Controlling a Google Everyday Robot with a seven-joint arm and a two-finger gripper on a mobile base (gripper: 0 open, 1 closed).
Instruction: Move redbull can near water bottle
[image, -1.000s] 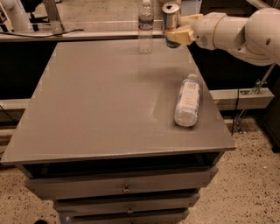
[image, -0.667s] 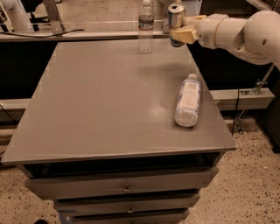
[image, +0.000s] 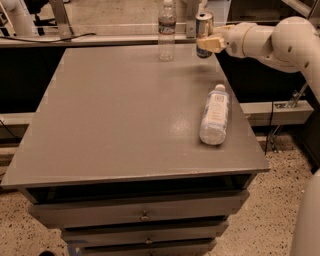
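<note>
Standing upright, long axis vertical and silver top facing up, the slim silver and blue metal redbull can (image: 203, 25) is at the far right corner of the flat grey table (image: 125, 115); whether its base touches the tabletop cannot be told. The tan two-finger gripper (image: 205, 45) on the white robot arm (image: 280, 40) reaches in from the right, fingers closed around the can's lower half. Near the can, to its left in the camera view, one slim clear plastic water bottle (image: 166, 31) with a dark label band stands upright. One wider clear bottle (image: 214, 115) with a pale label lies on its side near the right edge. One can, two bottles.
</note>
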